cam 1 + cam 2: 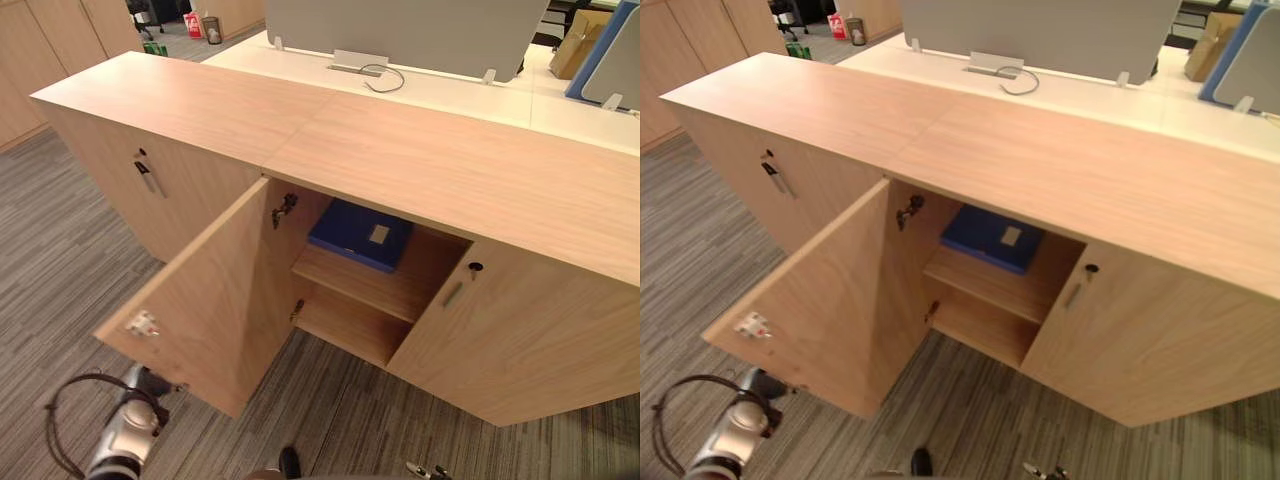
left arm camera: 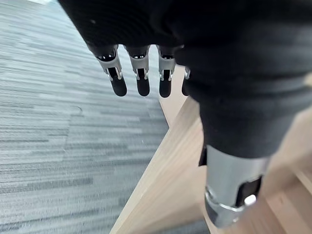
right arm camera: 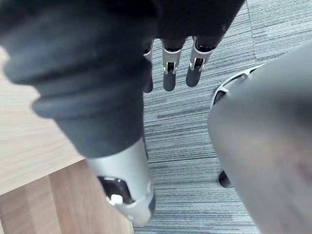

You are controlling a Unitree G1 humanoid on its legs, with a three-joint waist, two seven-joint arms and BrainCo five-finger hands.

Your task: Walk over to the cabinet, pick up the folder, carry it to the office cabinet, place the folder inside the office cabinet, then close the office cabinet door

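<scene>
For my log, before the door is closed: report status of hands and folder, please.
Left hand open, beside the door; right hand open, holding nothing. Blue folder lying on upper shelf inside. The door stands wide open.

Blue folder with a pale label, light wood-grain cabinet, grey striped carpet.

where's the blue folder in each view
left eye view: blue folder on the upper shelf, right of the open door
right eye view: blue folder, same shelf
left wrist view: left robot hand over carpet
right wrist view: right robot hand over carpet
shared landmark: the carpet
</scene>
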